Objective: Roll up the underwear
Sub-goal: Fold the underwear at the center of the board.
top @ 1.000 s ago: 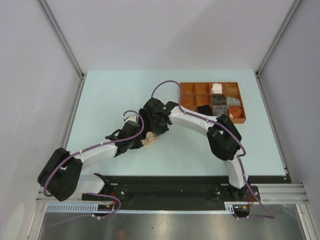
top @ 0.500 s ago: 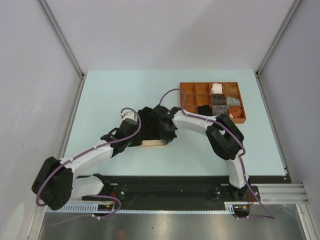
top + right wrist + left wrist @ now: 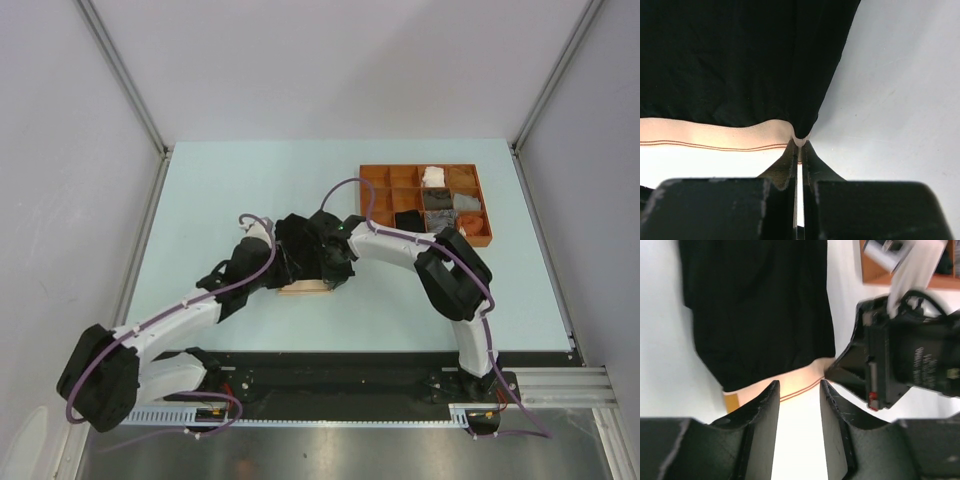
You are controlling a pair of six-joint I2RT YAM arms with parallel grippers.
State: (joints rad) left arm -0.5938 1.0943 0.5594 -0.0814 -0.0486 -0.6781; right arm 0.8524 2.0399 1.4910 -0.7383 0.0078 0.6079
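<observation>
A black brief [image 3: 298, 250] with a beige waistband [image 3: 305, 288] lies spread on the table, waistband toward the near edge. In the right wrist view the brief [image 3: 740, 55] fills the top, and my right gripper [image 3: 799, 145] is shut on the right end of its waistband [image 3: 715, 135]. My left gripper [image 3: 799, 390] is open just short of the waistband [image 3: 795, 382] of the brief [image 3: 760, 310], touching nothing. From above, the left gripper [image 3: 278, 268] is at the brief's left side and the right gripper [image 3: 335, 272] at its right side.
A brown compartmented tray [image 3: 372, 195] stands at the back right and holds white, grey and black rolled cloths. Its corner shows in the left wrist view [image 3: 875, 275]. The right gripper's body [image 3: 910, 365] is close to the right of my left fingers.
The brief was bunched between the grippers and now lies spread flat. The left gripper has let go and moved up. The right gripper still holds the waistband.
</observation>
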